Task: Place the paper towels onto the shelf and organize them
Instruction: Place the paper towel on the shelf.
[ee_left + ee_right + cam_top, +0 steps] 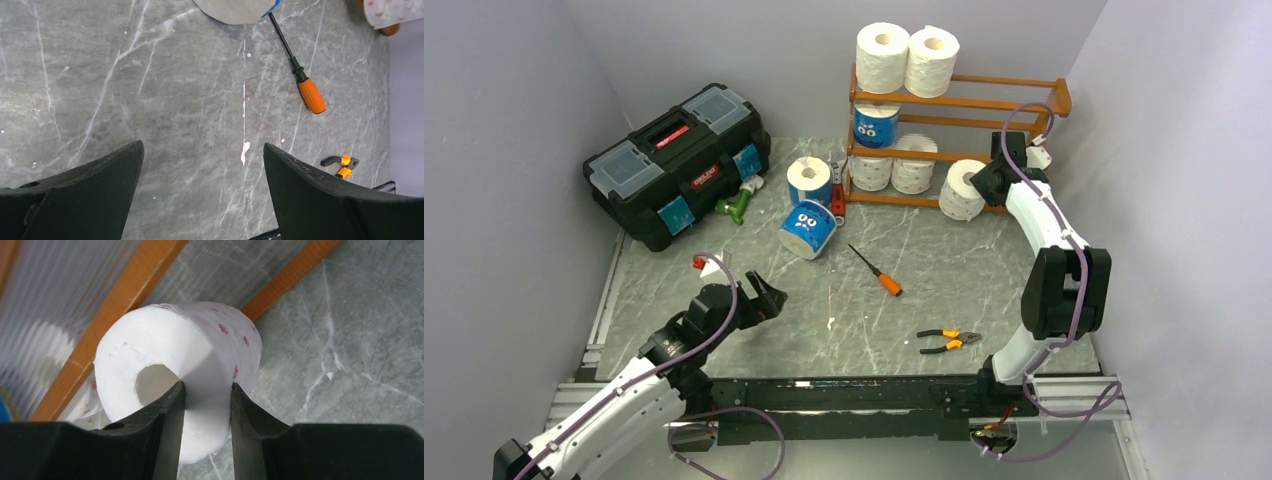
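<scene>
The wooden shelf (984, 100) stands at the back right. Two white rolls (882, 57) sit on its top tier, a blue roll (876, 125) on the middle tier, and two white rolls (913, 172) on the bottom tier. My right gripper (984, 183) is shut on a white roll (962, 190) at the shelf's bottom front. In the right wrist view the gripper (206, 385) pinches the roll's (150, 340) wall, one finger in the core. Two blue rolls (809, 180) (808, 229) lie on the table. My left gripper (764, 300) (202, 145) is open and empty above bare table.
A black toolbox (679, 165) sits at the back left with a green tool (736, 205) beside it. An orange-handled screwdriver (876, 270) (310, 95) and pliers (949, 341) (342, 165) lie mid-table. Grey walls close in on both sides.
</scene>
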Robot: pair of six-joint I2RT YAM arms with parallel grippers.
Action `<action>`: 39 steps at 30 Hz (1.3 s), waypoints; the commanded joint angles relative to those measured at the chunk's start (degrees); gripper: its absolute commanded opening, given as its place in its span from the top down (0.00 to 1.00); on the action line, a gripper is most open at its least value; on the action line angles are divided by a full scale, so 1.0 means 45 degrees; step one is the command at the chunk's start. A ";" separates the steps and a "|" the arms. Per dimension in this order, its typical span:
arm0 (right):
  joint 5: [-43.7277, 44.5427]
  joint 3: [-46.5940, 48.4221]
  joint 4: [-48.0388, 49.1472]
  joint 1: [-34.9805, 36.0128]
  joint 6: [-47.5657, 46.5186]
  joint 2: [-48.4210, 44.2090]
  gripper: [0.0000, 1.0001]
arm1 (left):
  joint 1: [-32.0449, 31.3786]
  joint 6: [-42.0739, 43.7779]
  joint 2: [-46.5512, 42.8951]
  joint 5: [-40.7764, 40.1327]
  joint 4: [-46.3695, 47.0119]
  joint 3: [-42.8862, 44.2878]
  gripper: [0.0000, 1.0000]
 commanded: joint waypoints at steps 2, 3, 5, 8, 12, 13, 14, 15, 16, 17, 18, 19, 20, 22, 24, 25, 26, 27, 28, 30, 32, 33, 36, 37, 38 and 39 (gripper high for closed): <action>-0.0109 0.0375 0.0758 -0.0225 0.0042 0.0074 0.88 | 0.0052 0.0053 -0.0446 -0.0439 -0.0088 0.0277 0.05; -0.0156 0.0262 0.0851 -0.0210 0.0064 0.0056 0.88 | 0.0042 0.0064 -0.0422 -0.0433 -0.0057 0.0290 0.05; -0.0271 0.0039 0.1013 -0.0208 0.0114 0.0011 0.88 | 0.0054 0.0081 -0.0245 -0.0378 0.0008 0.0323 0.05; -0.0209 0.0080 0.1025 -0.0219 0.0090 0.0146 0.88 | 0.0058 0.0140 0.0132 -0.0324 -0.0033 0.0502 0.05; -0.0223 0.0746 0.0652 -0.0214 0.0068 0.0698 0.88 | 0.0060 0.0173 0.0369 -0.0283 -0.0098 0.0653 0.05; -0.0234 0.0938 0.0552 -0.0214 0.0089 0.0842 0.89 | 0.0056 0.0166 0.0356 -0.0291 -0.0107 0.0659 0.06; -0.0269 0.1114 0.0488 -0.0216 0.0096 0.0980 0.89 | 0.0060 0.0170 0.0323 -0.0292 -0.0098 0.0635 0.06; -0.0322 0.1280 0.0446 -0.0214 0.0131 0.1109 0.89 | 0.0058 0.0154 0.0277 -0.0305 -0.0112 0.0618 0.06; -0.0380 0.1432 0.0375 -0.0226 0.0141 0.1252 0.89 | 0.0054 0.0135 0.0249 -0.0326 -0.0108 0.0583 0.06; -0.0466 0.1583 0.0329 -0.0210 0.0171 0.1380 0.89 | 0.0055 0.0105 0.0207 -0.0357 -0.0103 0.0584 0.06; -0.0555 0.1702 0.0272 -0.0211 0.0226 0.1503 0.89 | 0.0045 0.0075 0.0184 -0.0371 -0.0095 0.0555 0.06; -0.0612 0.1793 0.0272 -0.0204 0.0282 0.1587 0.89 | 0.0044 0.0064 0.0179 -0.0383 -0.0072 0.0530 0.06; -0.0644 0.1867 0.0285 -0.0220 0.0328 0.1651 0.89 | 0.0058 0.0045 0.0198 -0.0389 -0.0067 0.0514 0.06; -0.0692 0.1980 0.0337 -0.0223 0.0388 0.1744 0.89 | 0.0060 0.0006 0.0279 -0.0370 -0.0044 0.0521 0.06; -0.0725 0.2078 0.0372 -0.0207 0.0444 0.1797 0.89 | 0.0049 -0.0022 0.0354 -0.0368 -0.0024 0.0518 0.06; -0.0731 0.2152 0.0343 -0.0208 0.0453 0.1848 0.89 | 0.0052 -0.0024 0.0381 -0.0348 -0.0010 0.0493 0.06; -0.0732 0.2240 0.0308 -0.0220 0.0471 0.1928 0.89 | 0.0059 -0.0024 0.0426 -0.0334 0.0012 0.0517 0.06; -0.0717 0.2309 0.0284 -0.0210 0.0496 0.1970 0.89 | 0.0053 -0.0024 0.0458 -0.0332 0.0014 0.0508 0.06; -0.0718 0.2340 0.0274 -0.0213 0.0511 0.2002 0.89 | 0.0052 -0.0024 0.0470 -0.0329 0.0032 0.0521 0.06; -0.0696 0.2301 0.0386 -0.0215 0.0597 0.1995 0.88 | 0.0058 -0.0024 0.0505 -0.0334 0.0073 0.0526 0.06; -0.0717 0.2089 0.0657 -0.0226 0.0695 0.1944 0.88 | 0.0060 -0.0034 0.0527 -0.0318 0.0088 0.0493 0.06; -0.0730 0.2029 0.0753 -0.0213 0.0753 0.1938 0.88 | 0.0058 -0.0047 0.0549 -0.0310 0.0105 0.0488 0.06; -0.0716 0.2186 0.0669 -0.0210 0.0892 0.2149 0.87 | 0.0049 -0.0051 0.0611 -0.0310 0.0112 0.0506 0.06; -0.0671 0.2251 0.0573 -0.0196 0.0941 0.2232 0.86 | 0.0042 -0.0050 0.0631 -0.0296 0.0112 0.0516 0.06; -0.0631 0.2313 0.0513 -0.0207 0.0972 0.2281 0.85 | 0.0058 -0.0054 0.0645 -0.0291 0.0112 0.0515 0.06; -0.0575 0.2316 0.0517 -0.0210 0.0983 0.2312 0.85 | 0.0060 -0.0050 0.0662 -0.0290 0.0115 0.0512 0.07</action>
